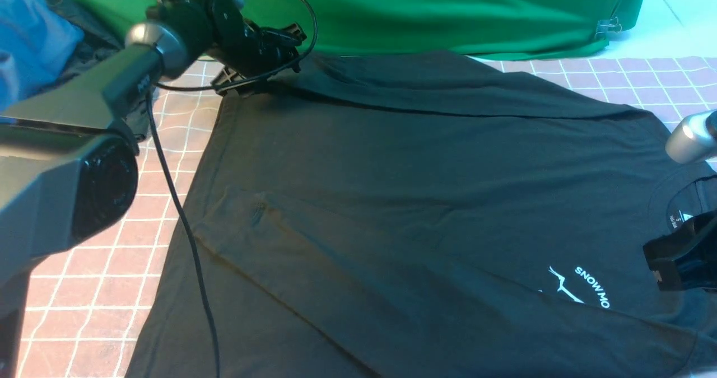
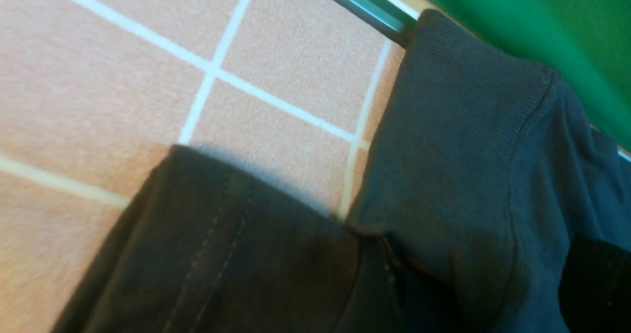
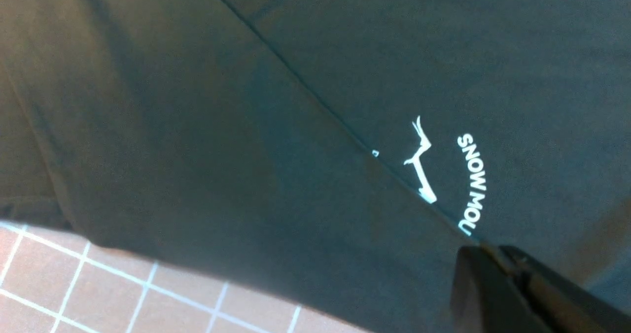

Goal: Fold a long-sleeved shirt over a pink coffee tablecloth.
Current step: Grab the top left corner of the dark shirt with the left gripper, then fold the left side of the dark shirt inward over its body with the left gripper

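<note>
The long-sleeved shirt [image 1: 392,199] lies spread flat on the pink coffee tablecloth [image 1: 84,288], its white print [image 1: 588,288] partly covered by a folded-over edge. My left gripper [image 1: 252,73] is at the shirt's far left corner. In the left wrist view the ribbed cuff [image 2: 458,126] lies loose on the cloth beside the hem [image 2: 222,254], with one dark finger [image 2: 599,283] off to the side; the jaws stand open. My right gripper [image 1: 664,269] is by the collar, shut and empty above the shirt next to the print [image 3: 473,180].
A green backdrop cloth [image 1: 420,14] hangs along the far side. A blue garment [image 1: 28,36] and a darker one [image 1: 95,42] lie at the far left. The left arm's cable [image 1: 185,227] droops over the shirt's left edge. The table's metal edge [image 2: 355,0] runs near the cuff.
</note>
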